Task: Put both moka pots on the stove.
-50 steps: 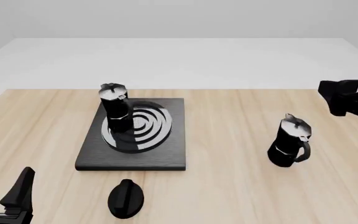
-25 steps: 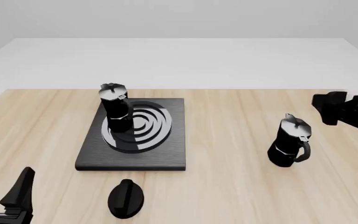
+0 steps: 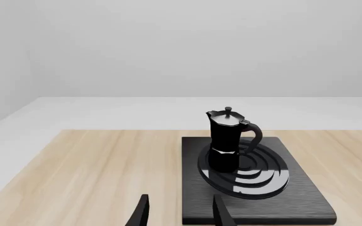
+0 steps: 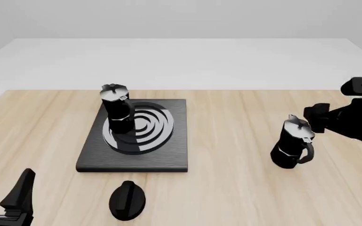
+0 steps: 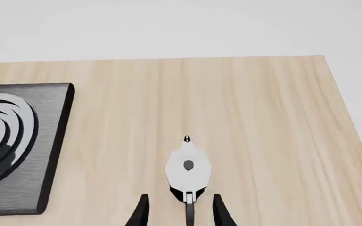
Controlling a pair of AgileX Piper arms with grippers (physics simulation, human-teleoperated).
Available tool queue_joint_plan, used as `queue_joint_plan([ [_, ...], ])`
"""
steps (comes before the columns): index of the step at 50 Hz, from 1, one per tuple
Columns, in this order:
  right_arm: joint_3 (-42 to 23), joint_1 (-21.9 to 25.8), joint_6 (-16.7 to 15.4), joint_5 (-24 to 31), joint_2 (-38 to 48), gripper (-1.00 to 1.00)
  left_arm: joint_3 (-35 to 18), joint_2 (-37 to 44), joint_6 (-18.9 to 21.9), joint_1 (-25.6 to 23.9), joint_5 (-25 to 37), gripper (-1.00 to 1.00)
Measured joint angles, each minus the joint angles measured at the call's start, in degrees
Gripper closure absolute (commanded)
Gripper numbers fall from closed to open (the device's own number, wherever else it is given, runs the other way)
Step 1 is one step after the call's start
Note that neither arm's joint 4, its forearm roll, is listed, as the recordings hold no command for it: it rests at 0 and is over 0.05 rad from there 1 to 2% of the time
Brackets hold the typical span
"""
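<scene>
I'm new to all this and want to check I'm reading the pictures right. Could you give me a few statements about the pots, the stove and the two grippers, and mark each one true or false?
1. One moka pot stands on the stove. True.
2. The second moka pot is also on the stove. False: it stands on the wooden table, off to the stove's right.
3. The right gripper is open, with the second pot's handle between its fingers. True, as the right wrist view shows.
4. The left gripper is shut on the pot on the stove. False: it is open and holds nothing.
5. The round black knob sits on the stove. False: it rests on the table in front of it.
</scene>
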Motion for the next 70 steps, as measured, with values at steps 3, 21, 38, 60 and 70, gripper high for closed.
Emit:
queue_joint_plan([
  [3, 0.48, -0.06, -0.05, -0.88, 0.94, -1.00, 0.00, 0.00, 0.00, 0.00, 0.00, -1.00],
  [21, 3.44, -0.39, 0.17, -5.19, 5.18, -1.00, 0.00, 0.00, 0.00, 0.00, 0.00, -1.00],
  [38, 5.90, -0.66, 0.76, -7.66, 7.23, -1.00, 0.00, 0.00, 0.00, 0.00, 0.00, -1.00],
  [60, 7.34, -0.89, 1.16, -10.83, 11.19, -1.00, 0.00, 0.00, -0.01, 0.00, 0.00, -1.00],
  [70, 7.95, -1.21, 0.93, -11.48, 12.04, -1.00, 0.00, 0.00, 0.00, 0.00, 0.00, -1.00],
])
